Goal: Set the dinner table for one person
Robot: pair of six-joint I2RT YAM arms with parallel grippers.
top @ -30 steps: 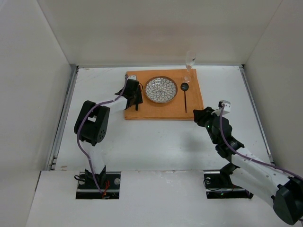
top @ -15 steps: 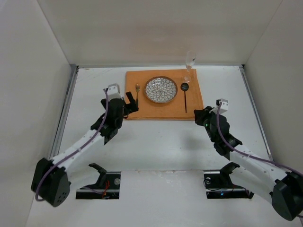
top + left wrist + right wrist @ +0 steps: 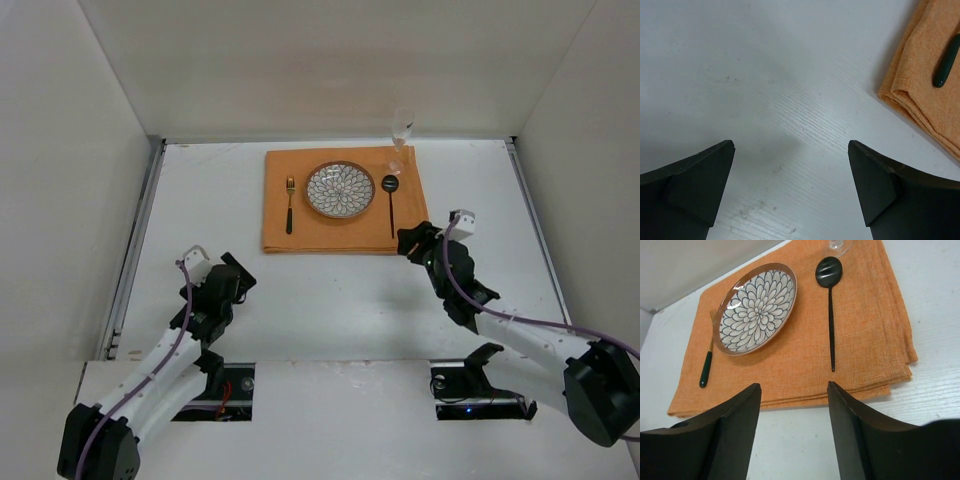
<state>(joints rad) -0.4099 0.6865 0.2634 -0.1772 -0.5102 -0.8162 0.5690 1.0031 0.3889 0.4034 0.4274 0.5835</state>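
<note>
On the white dinner table (image 3: 330, 290) lies an orange cloth (image 3: 345, 228) with a flower-patterned plate (image 3: 340, 189) at its middle. A gold fork with a dark handle (image 3: 290, 205) lies left of the plate and a black spoon (image 3: 391, 200) right of it. A clear stemmed glass (image 3: 402, 130) stands at the cloth's far right corner. My left gripper (image 3: 240, 274) is open and empty over bare table, well short of the cloth's near left corner (image 3: 930, 100). My right gripper (image 3: 794, 385) is open and empty at the cloth's near edge, facing the plate (image 3: 756, 307) and spoon (image 3: 830, 295).
White walls enclose the table on three sides, and grey rails (image 3: 135, 250) run along its side edges. In the left wrist view the fork's handle tip (image 3: 946, 62) shows on the cloth. Both arm bases sit at the near edge.
My left arm has pulled back from the cloth toward the near left, leaving the fork lying beside the plate. My right gripper has edged a little left toward the cloth.
</note>
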